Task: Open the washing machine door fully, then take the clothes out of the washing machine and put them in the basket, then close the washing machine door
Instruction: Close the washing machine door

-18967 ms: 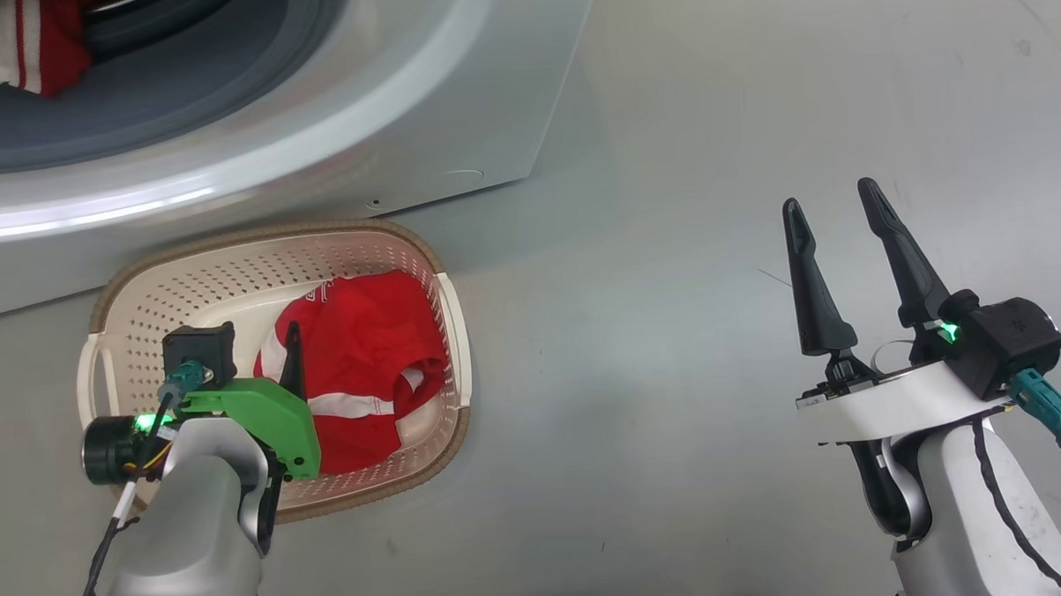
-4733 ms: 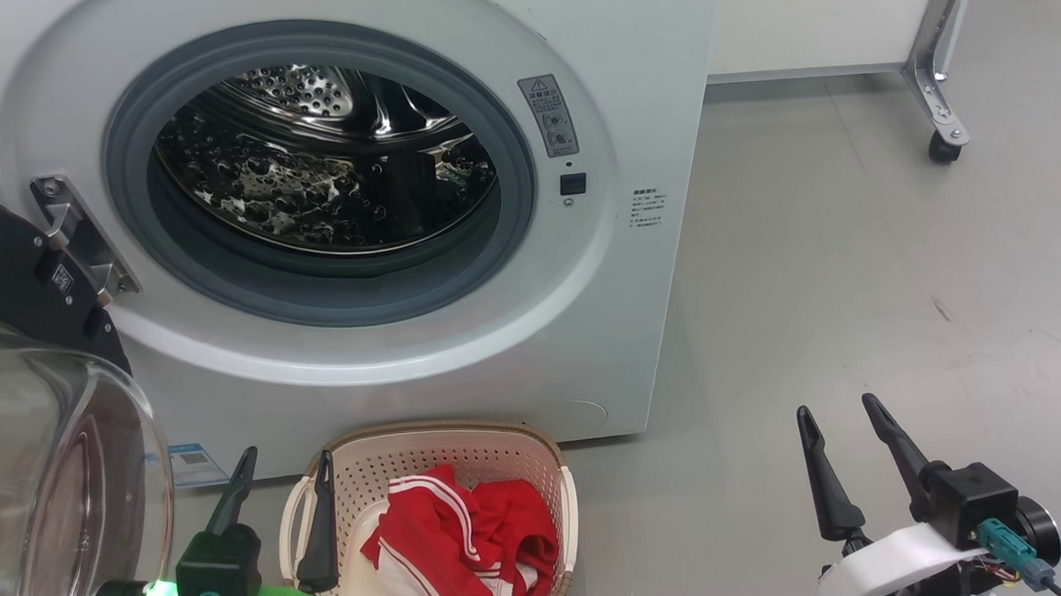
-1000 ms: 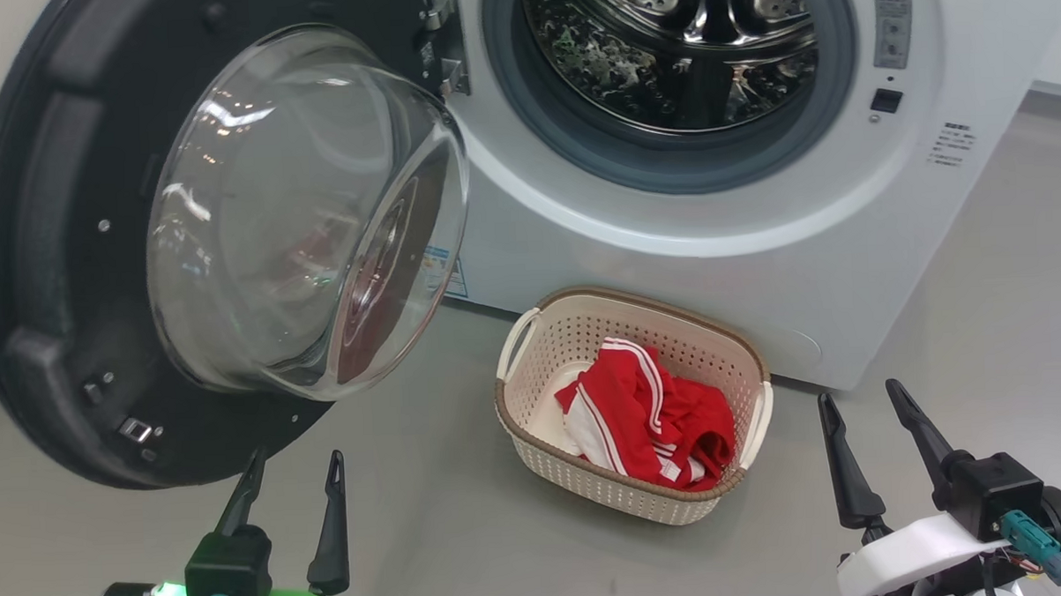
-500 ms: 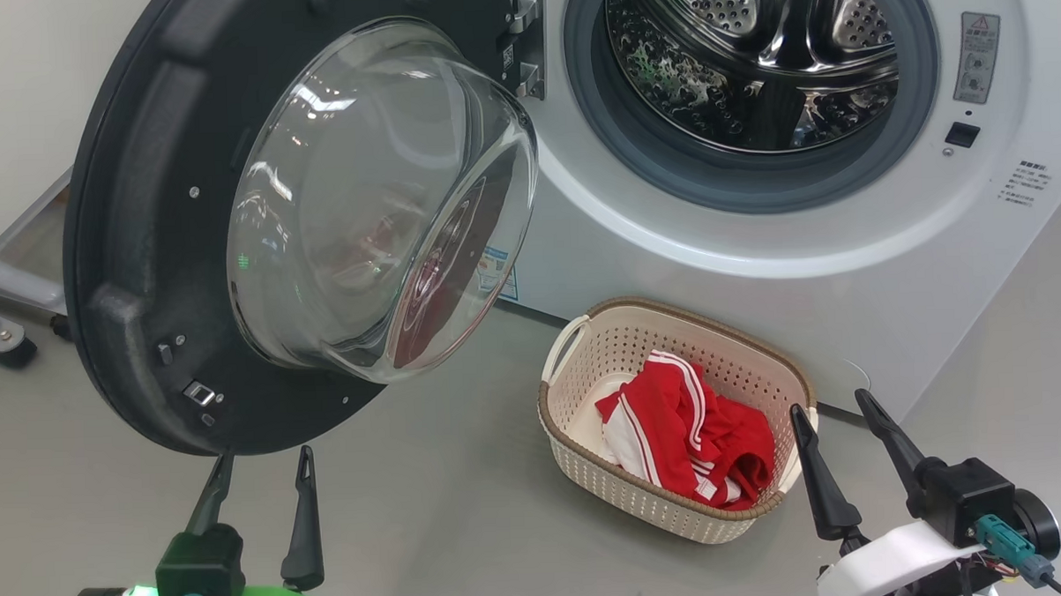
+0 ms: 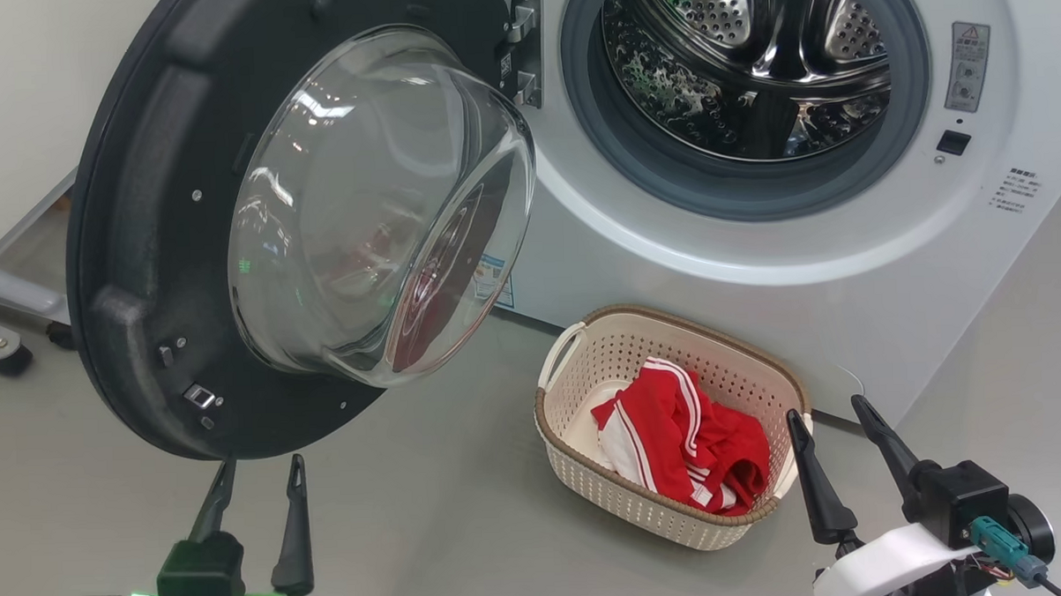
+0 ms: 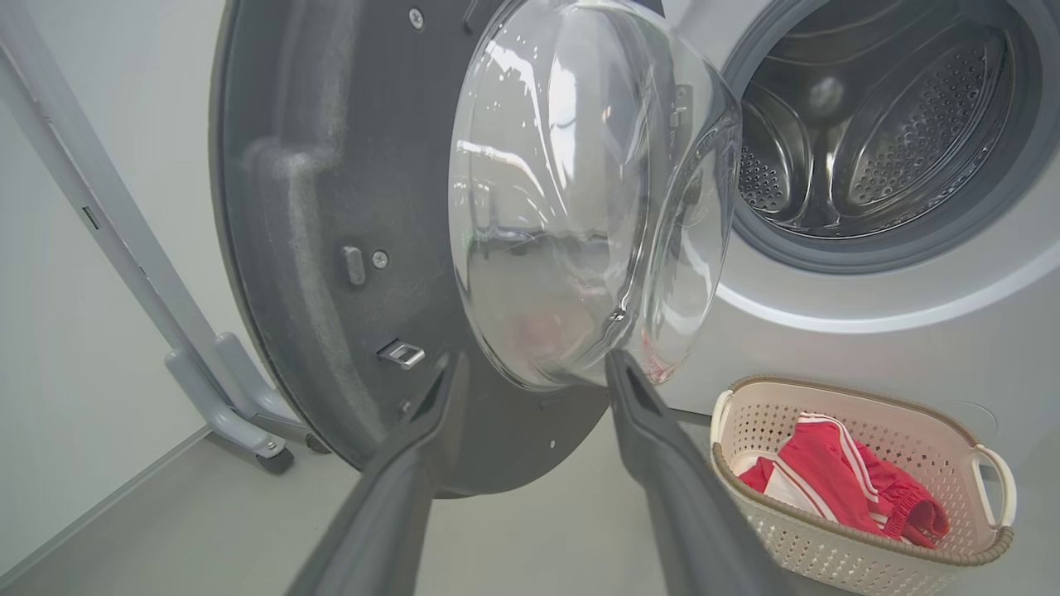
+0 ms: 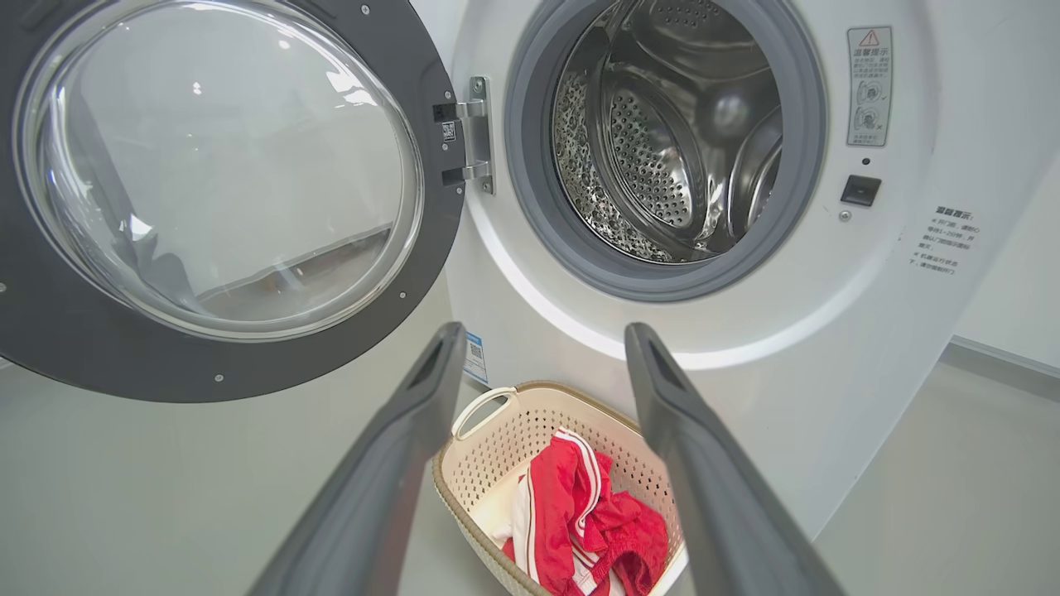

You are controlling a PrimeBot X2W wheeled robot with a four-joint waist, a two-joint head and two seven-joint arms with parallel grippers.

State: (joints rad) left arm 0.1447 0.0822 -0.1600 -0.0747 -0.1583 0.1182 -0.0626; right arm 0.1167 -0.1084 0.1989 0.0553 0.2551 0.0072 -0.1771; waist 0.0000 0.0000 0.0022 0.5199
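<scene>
Open floor [image 5: 432, 513] runs from the robot to the washer [image 5: 759, 263]: bare grey btwn the two grippers and along 6 o'clock in the head view. The door [image 5: 132, 259] hangs wide open on its hinge [image 5: 522, 51] and takes up 9 to 11 o'clock. Its black inner rim faces the robot, w/ the glass bowl [image 5: 360, 207] bulging toward 3. The door's lower edge sits just above the L gripper [image 5: 262, 461] at 7 o'clock. In the left wrist view the fingertips overlap the rim's bottom and the bowl; can't tell if they touch. Fingers spread, empty. Past the door at 9, a grey frame leg w/ a caster [image 5: 3, 356] stands on the floor by the wall.

The drum [image 5: 752, 61] at 1 o'clock shows steel holes and paddles, w/ a grey gasket [image 5: 667, 178] round the mouth. A blue sticker [image 5: 495, 282] sits low on the washer front, by the bowl's edge.

The basket [image 5: 679, 522] is on the floor at 5 o'clock, just in front of the washer's lower front. The clothes [image 5: 676, 434] lie heaped inside, red w/ white stripes. The R gripper [image 5: 825, 406] at 4 o'clock is spread and empty, w/ one fingertip overlapping the basket's near end. In the right wrist view the basket lies btwn the fingers, beyond them.
</scene>
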